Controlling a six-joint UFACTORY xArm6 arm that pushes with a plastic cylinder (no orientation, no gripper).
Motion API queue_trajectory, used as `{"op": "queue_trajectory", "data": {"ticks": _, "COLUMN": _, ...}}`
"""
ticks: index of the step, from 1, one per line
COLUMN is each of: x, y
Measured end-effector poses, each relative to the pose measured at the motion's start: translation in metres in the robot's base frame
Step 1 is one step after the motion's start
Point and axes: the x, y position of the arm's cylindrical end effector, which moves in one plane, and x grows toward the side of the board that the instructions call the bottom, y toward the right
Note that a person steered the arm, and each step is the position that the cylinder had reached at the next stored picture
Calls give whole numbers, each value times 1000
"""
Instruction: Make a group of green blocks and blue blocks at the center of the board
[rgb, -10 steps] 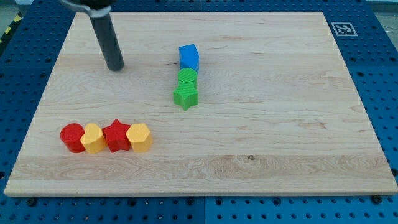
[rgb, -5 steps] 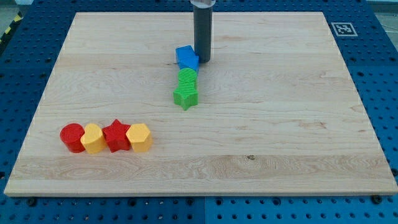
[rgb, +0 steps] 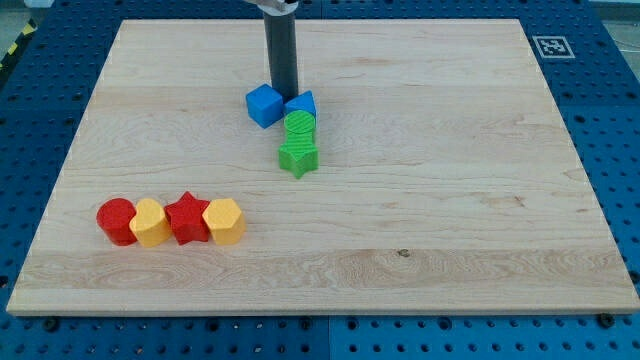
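Observation:
My tip (rgb: 284, 93) rests on the board just above the gap between two blue blocks. A blue cube (rgb: 264, 105) lies to its lower left, and a second blue block (rgb: 301, 102) of unclear shape lies to its lower right. That second blue block touches a green cylinder (rgb: 300, 127) below it, and a green star (rgb: 298, 155) sits right under the cylinder. The blue cube stands slightly apart, to the left of this column. All of them lie a little above and left of the board's middle.
A row of touching blocks sits at the lower left: a red cylinder (rgb: 116, 220), a yellow block (rgb: 150, 222), a red star (rgb: 186, 217) and a yellow hexagon (rgb: 224, 221). A black-and-white marker (rgb: 553, 46) is at the board's top right corner.
My tip swept from the upper left to the right of the blue blocks, then moved back left. The blue cube slid left and down, exposing a second blue block above the green cylinder.

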Motion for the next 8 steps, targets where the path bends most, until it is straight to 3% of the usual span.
{"op": "queue_trajectory", "data": {"ticks": 2, "x": -35, "y": -1}}
{"op": "queue_trajectory", "data": {"ticks": 5, "x": 26, "y": -22}}
{"op": "queue_trajectory", "data": {"ticks": 6, "x": 17, "y": -36}}
{"op": "queue_trajectory", "data": {"ticks": 8, "x": 51, "y": -95}}
